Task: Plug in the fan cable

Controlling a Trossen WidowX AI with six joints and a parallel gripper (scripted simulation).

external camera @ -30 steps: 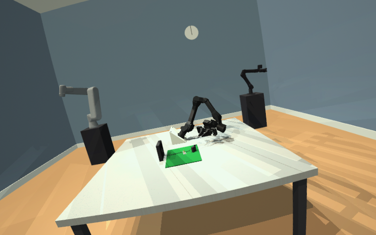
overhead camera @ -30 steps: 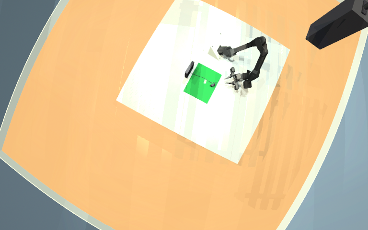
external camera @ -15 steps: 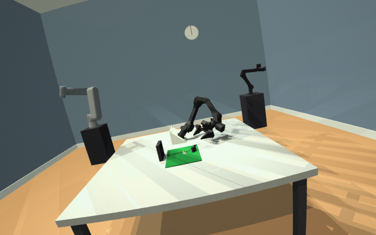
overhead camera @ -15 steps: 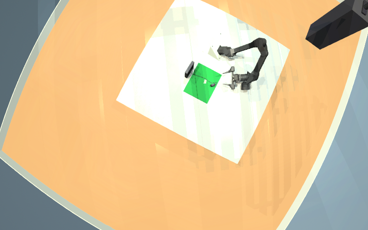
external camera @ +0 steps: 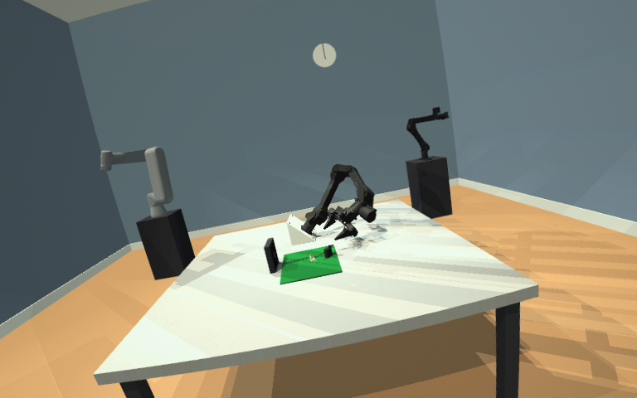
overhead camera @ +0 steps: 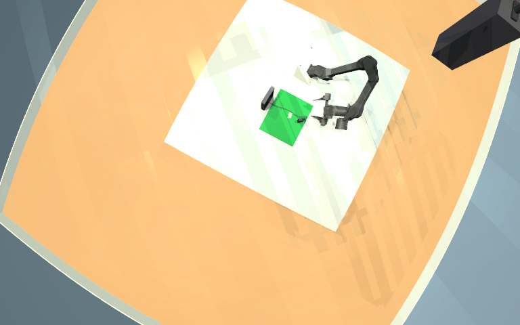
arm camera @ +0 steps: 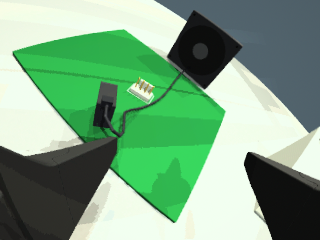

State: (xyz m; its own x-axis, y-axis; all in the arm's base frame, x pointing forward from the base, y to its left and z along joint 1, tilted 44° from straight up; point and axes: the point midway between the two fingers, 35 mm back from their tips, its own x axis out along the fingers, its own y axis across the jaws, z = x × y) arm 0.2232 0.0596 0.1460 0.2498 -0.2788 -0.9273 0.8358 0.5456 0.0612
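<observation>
- Jaws of the gripper [overhead camera: 312,107] [external camera: 329,232] [arm camera: 181,147] stand spread, gripping nothing.
- Black plug [overhead camera: 300,120] [external camera: 328,251] [arm camera: 105,104] sits on the green board [overhead camera: 292,137] [external camera: 310,274] [arm camera: 187,131], apparently touching it, beside the four-pin header [overhead camera: 290,115] [external camera: 312,258] [arm camera: 142,91], unplugged.

The board [overhead camera: 279,124] [external camera: 307,274] [arm camera: 165,125] is laid on the table [overhead camera: 222,141] [external camera: 312,310] [arm camera: 30,110]. In the wrist view, the fan [arm camera: 220,52] [overhead camera: 267,97] [external camera: 270,255] is stood beside its edge at upper right. The header [arm camera: 141,91] [overhead camera: 290,115] [external camera: 312,258] is set on the board, left of and below the fan; the plug [arm camera: 105,104] [overhead camera: 300,120] [external camera: 328,251] is placed left of the header, apart from it. Between plug and fan, the cable [arm camera: 145,107] [overhead camera: 283,107] [external camera: 294,260] is strung past the header's lower right side.
</observation>
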